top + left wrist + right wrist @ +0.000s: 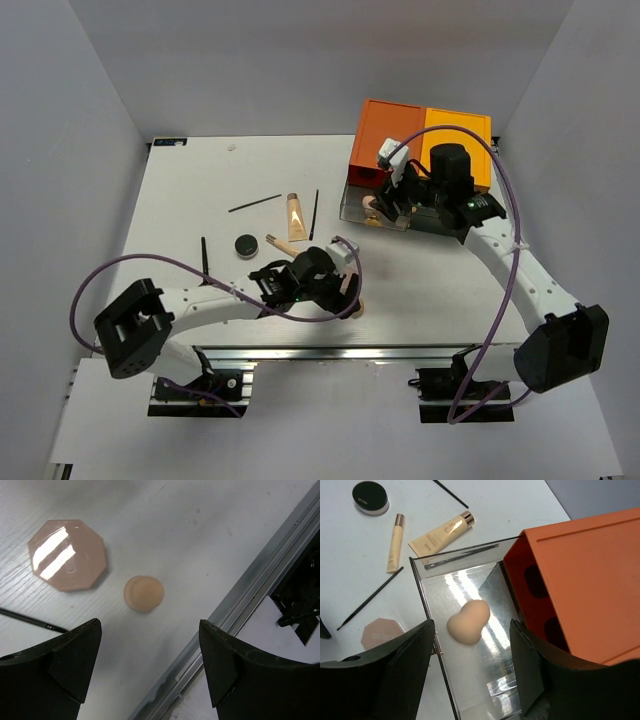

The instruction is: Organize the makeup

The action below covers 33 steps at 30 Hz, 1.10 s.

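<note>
My left gripper (pixel 343 290) is open and empty near the table's front edge. In the left wrist view a small round pinkish-tan sponge (pixel 144 593) lies just ahead of its fingertips, next to a pink octagonal compact (pixel 67 555) and a thin black pencil (pixel 30 620). My right gripper (pixel 385 207) is open above the clear drawer (pixel 427 610), where a pear-shaped sponge (pixel 468 621) lies. On the table sit a beige tube (pixel 295 215), a tan stick (pixel 283 245), a round black compact (pixel 245 245), thin black pencils (pixel 255 203) and a black brush (pixel 204 255).
The orange box (pixel 420 140) stands at the back right, with the clear drawer pulled out toward the table's middle. A metal rail (pixel 240 600) runs along the table's front edge, close to my left gripper. Grey walls enclose the table.
</note>
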{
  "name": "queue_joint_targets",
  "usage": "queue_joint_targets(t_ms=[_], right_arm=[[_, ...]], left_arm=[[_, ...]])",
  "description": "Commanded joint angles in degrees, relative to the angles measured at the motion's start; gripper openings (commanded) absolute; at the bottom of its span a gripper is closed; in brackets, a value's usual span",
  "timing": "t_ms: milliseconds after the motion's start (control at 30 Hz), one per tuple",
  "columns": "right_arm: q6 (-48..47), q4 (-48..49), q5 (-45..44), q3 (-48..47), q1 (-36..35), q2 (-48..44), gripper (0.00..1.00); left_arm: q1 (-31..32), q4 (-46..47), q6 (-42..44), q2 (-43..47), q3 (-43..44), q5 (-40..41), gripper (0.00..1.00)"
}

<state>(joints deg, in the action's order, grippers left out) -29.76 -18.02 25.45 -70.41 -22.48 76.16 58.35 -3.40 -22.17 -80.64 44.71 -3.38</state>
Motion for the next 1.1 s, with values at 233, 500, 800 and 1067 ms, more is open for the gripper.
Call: queue_joint_targets(t_ms=[233,500,800,1067], right_arm=[[9.80,5.01,3.54,-4.03,6.82,-7.78,0.67],[10.60,3.96,4.61,-1.05,8.68,-11.73,0.67],[11.30,4.40,5.57,1.77,10.44,-13.85,0.68],[13.84,6.24,2.15,5.27,11.32,-17.18,0.39]], left_arm=[[2.91,1.73,3.36,-9.00,7.05,2.15,0.86],[3.61,-3.01,4.86,-18.85,15.06,0.30,0.52],[3.79,-4.07,4.16,-12.70,11.36,1.62,0.19],[2.74,-7.16,1.09,-2.69,26.47,8.29,0.00]])
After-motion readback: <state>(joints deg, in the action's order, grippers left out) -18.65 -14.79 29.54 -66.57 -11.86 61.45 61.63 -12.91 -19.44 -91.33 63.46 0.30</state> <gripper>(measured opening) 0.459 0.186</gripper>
